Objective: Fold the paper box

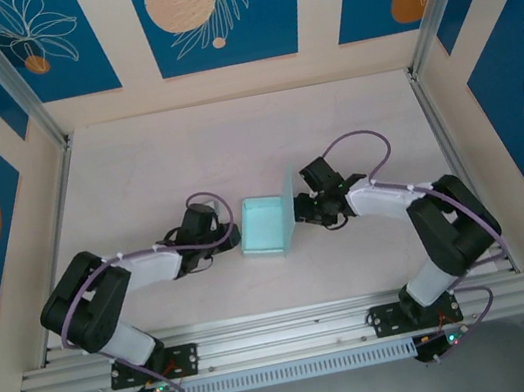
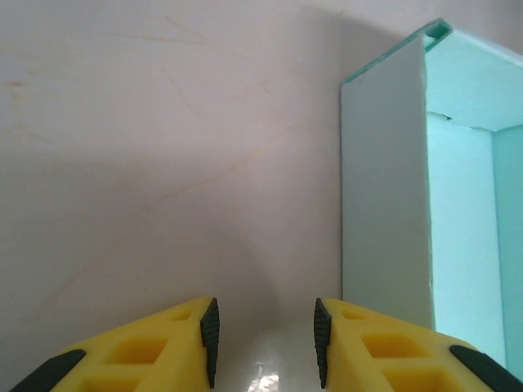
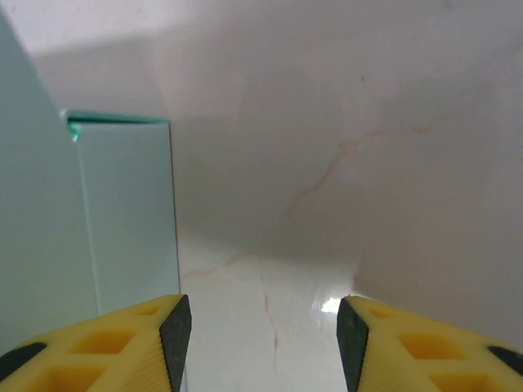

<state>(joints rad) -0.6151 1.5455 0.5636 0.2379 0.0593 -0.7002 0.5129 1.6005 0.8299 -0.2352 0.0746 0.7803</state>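
The paper box [image 1: 267, 224] is a small pale light-blue card box standing on the table between the two arms, its top open and one flap raised on its right side. My left gripper [image 1: 232, 239] sits just left of the box, open and empty; in the left wrist view the box wall [image 2: 384, 204] rises to the right of the open left gripper [image 2: 266, 343]. Just right of the box, my right gripper [image 1: 302, 211] is open too. In the right wrist view the box [image 3: 122, 212] stands beside the left finger of the right gripper [image 3: 264, 343].
The pale tabletop [image 1: 234, 150] is bounded by a back wall and metal side rails [image 1: 437, 124]. An aluminium rail [image 1: 287, 339] carrying both arm bases runs along the near edge.
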